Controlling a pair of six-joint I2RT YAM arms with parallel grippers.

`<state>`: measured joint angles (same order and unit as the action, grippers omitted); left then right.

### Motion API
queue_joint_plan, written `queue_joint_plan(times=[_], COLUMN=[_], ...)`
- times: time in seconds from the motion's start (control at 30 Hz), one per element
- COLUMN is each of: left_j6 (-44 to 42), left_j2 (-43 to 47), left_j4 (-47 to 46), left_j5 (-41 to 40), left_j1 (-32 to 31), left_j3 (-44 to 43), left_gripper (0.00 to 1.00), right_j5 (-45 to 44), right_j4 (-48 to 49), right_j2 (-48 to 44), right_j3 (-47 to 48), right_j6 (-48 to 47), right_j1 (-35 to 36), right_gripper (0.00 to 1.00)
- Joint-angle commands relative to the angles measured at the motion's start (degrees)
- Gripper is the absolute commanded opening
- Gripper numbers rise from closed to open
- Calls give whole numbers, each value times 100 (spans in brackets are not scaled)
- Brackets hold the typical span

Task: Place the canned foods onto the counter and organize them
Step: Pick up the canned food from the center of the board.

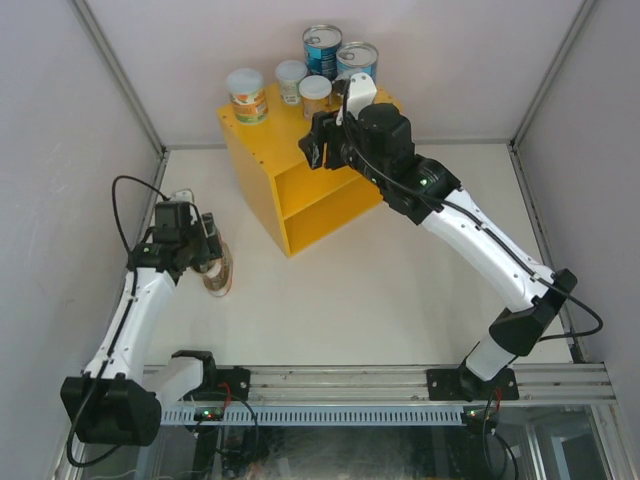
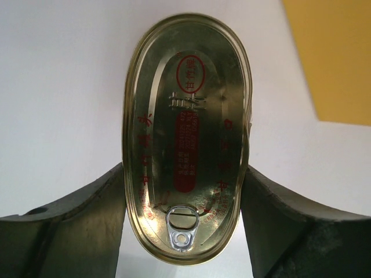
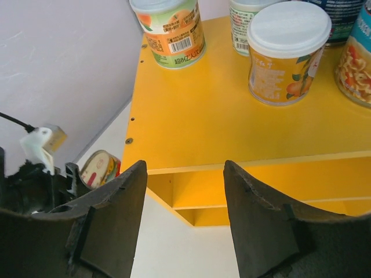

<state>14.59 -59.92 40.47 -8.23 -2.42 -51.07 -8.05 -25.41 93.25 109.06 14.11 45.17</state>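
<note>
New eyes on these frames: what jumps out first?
The bright yellow shelf unit at the back, with five cans clustered on top. At left, the left claw grips a flat oval tin. The right claw hangs open and empty over the unit's front edge.

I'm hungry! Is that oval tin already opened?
Shut: the oval tin looks unbroken on top, and its pull ring lies flat.

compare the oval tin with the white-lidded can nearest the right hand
The oval tin is flat, with a printed gold lid and pull tab; the white-lidded can is round with an orange label. The tin sits between the fingers of the left hand; the can stands on the counter. Both look sealed.
</note>
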Motion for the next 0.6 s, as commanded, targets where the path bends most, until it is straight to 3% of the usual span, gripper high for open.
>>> queue_joint_plan(times=[0.0,0.3,0.57], left_j6=[211,224,-133], left_j2=[468,927,636], left_j4=[-129,-235,3], left_j5=[219,818,1214], left_j1=[23,-284,-954], left_j3=[-906,-1831,-3062], left_gripper=[0,0,0], right_j5=[-122,126,712], right_j4=[108,140,280], right_j2=[-398,-733,-926], right_j3=[-182,-513,-700], right_j6=[-90,202,957], right_j1=[45,62,98], right_gripper=[56,56,58])
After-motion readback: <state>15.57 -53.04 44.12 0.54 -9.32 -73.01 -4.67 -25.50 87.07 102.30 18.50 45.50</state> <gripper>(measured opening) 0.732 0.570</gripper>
